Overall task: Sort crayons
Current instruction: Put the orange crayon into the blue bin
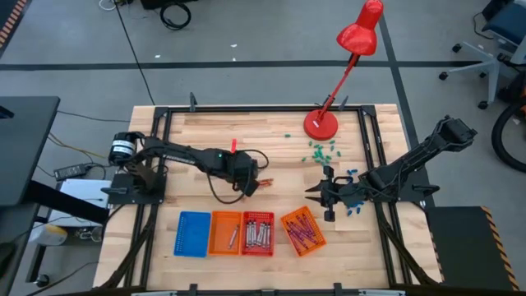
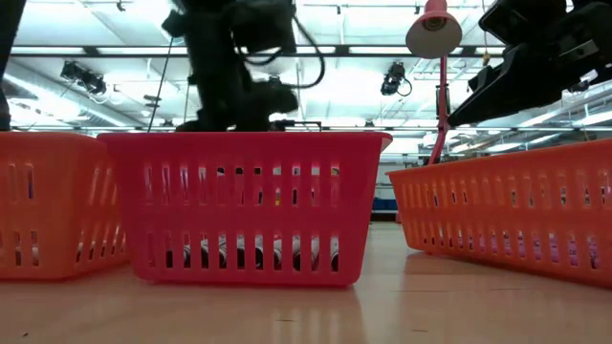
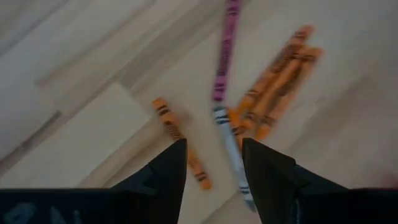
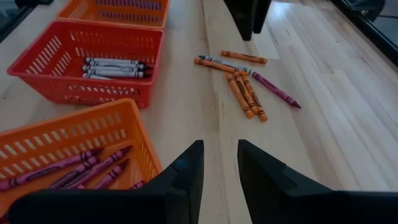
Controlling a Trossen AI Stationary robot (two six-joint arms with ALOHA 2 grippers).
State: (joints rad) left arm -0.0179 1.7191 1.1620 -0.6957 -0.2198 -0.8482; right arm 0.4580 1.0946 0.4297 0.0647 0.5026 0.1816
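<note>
The left claw (image 3: pixel 213 163) hangs open directly over the thin grey wax crayon (image 3: pixel 231 152), whose long axis runs between its fingers; the right claw (image 4: pixel 220 163), open and empty, waits farther right.

A red desk lamp (image 1: pixel 349 62) stands at the far edge of the wooden table (image 1: pixel 271 136), small green bits (image 1: pixel 320 150) scattered by its base, small blue bits (image 1: pixel 353 205) nearer (partly hidden). Grey floor (image 1: pixel 246 49) surrounds everything.
</note>
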